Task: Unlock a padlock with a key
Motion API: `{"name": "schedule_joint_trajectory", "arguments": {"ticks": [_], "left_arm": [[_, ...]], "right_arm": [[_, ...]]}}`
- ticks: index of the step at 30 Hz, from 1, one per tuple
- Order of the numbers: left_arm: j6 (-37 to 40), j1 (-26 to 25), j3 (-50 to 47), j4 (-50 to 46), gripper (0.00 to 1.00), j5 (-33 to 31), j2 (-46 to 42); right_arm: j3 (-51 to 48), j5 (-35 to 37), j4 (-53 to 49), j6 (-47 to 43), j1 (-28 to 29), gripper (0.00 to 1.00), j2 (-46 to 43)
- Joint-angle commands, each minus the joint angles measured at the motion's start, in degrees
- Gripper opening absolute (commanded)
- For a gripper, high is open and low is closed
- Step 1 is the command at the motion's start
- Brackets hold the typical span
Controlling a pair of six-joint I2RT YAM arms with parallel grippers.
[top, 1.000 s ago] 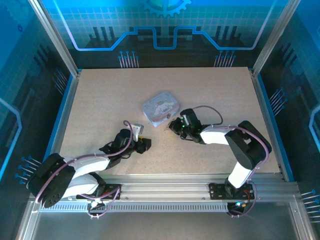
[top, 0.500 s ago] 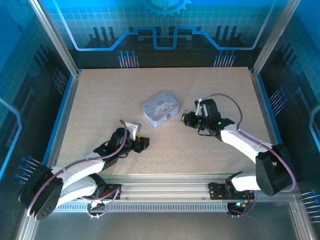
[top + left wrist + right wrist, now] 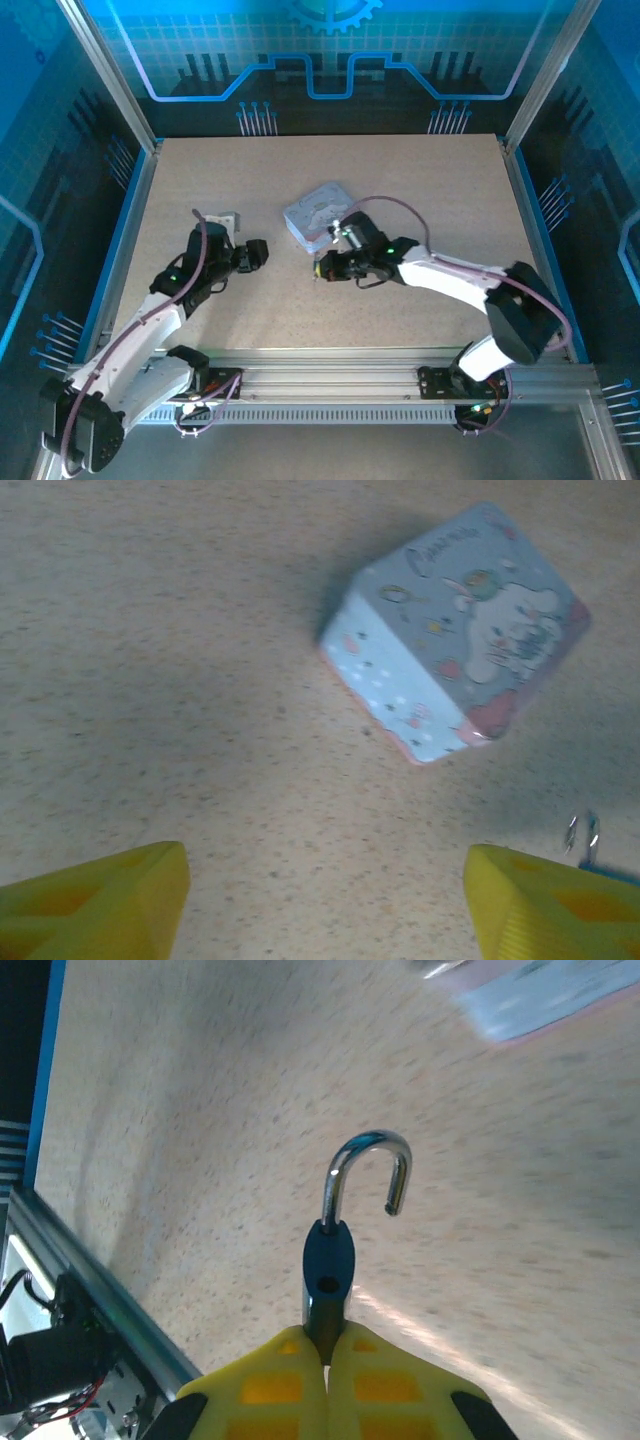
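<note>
The dark blue padlock [image 3: 328, 1265] juts from my right gripper [image 3: 327, 1345], which is shut on its body. Its silver shackle [image 3: 365, 1175] is swung open, with one leg free of the body. From above, that gripper [image 3: 325, 270] hovers just in front of the tin, with the padlock [image 3: 318, 270] at its tip. My left gripper [image 3: 325, 880] is open over bare table, its yellow fingers [image 3: 95, 895] wide apart with nothing between them. It sits left of the tin in the top view [image 3: 255, 255]. Two small silver glints [image 3: 582, 837] show by its right finger. The key is out of view.
A pale blue-grey patterned tin [image 3: 318, 215] lies mid-table; in the left wrist view the tin [image 3: 460, 630] lies ahead and to the right. The metal rail [image 3: 90, 1295] of the table's near edge runs well clear of the right gripper. Blue walls surround the table [image 3: 450, 190].
The right arm has swung left, from right of the tin to in front of it, carrying the padlock. The left arm has pulled back and to the left, away from the near edge.
</note>
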Motion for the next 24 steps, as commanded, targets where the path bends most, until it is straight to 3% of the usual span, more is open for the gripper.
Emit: {"name": "schedule_joint_trajectory", "arguments": {"ticks": [1, 7, 12, 19, 24], "left_arm": [[-2.99, 5.46, 2.23, -9.46, 0.79, 4.75, 1.16], [-5.11, 9.64, 1.45, -9.69, 0.99, 8.58, 0.64], [-5.21, 10.28, 0.25, -9.80, 0.99, 8.41, -0.78], [-4.54, 10.69, 0.02, -11.62, 0.99, 5.27, -2.49], [-3.79, 10.70, -0.10, -12.13, 0.99, 4.71, -3.21]], "right_arm": [[7.52, -2.92, 3.53, 4.08, 4.77, 0.00, 6.92], [16.18, -3.90, 5.07, 9.81, 8.39, 0.00, 18.31], [25.18, -2.96, 1.51, 9.98, 9.35, 0.00, 25.85], [30.08, -1.72, -1.30, 9.52, 8.33, 0.00, 32.18], [31.90, -0.68, -6.52, 7.69, 7.38, 0.09, 34.09]]}}
